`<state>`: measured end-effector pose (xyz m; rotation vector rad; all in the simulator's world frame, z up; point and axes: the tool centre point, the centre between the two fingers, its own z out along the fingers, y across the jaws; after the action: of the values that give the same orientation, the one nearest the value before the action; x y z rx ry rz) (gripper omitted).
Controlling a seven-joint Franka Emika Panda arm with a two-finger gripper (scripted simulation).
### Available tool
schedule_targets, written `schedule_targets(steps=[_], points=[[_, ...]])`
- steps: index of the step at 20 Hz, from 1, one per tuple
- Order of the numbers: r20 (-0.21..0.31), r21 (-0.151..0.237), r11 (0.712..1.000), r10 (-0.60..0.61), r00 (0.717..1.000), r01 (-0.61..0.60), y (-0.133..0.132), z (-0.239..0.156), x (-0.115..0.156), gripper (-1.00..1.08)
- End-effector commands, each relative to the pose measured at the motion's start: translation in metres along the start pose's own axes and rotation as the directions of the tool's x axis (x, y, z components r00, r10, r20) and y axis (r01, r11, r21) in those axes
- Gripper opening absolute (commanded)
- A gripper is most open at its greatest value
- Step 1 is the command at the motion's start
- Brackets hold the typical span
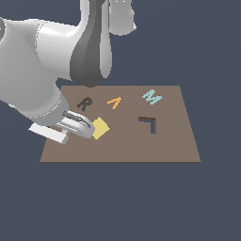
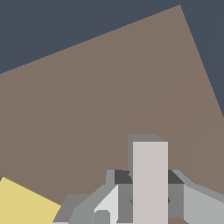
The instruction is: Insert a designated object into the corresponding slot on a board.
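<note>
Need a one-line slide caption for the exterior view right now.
Panda gripper low over the brown board's left edge beside the yellow square; L-shaped slot lies empty to the right.

Board (image 1: 141, 146) flat brown on dark slate-blue counter (image 1: 117, 202). Slot (image 1: 149, 123) navy-black. Letter M (image 1: 152, 97) pale teal, letter A (image 1: 114, 101) orange, letter R (image 1: 84, 103) dark brown. Square tile (image 1: 100, 128) yellow. L block (image 2: 149, 181) light grey. Arm (image 1: 33, 61) white, dark grey band.

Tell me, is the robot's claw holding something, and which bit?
Yes. The gripper is shut on the small light-grey L-shaped block, apparently pinching one of its arms between the fingers.
</note>
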<state>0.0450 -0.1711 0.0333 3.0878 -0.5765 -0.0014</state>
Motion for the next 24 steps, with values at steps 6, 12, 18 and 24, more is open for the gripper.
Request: schedule_targets(steps=[6,12,18,24], points=[[-0.001,0.0,0.993,0.12,0.993,-0.12,-0.011,-0.001,-0.024,-1.0],[-0.001,0.0,0.966,0.259,0.966,-0.259,-0.028,-0.002,-0.051,-1.0],[-0.001,0.0,0.906,0.424,0.906,-0.424,-0.053,-0.003,-0.081,-1.0],[-0.001,0.0,0.815,0.58,0.815,-0.58,-0.085,-0.004,-0.106,-1.0]])
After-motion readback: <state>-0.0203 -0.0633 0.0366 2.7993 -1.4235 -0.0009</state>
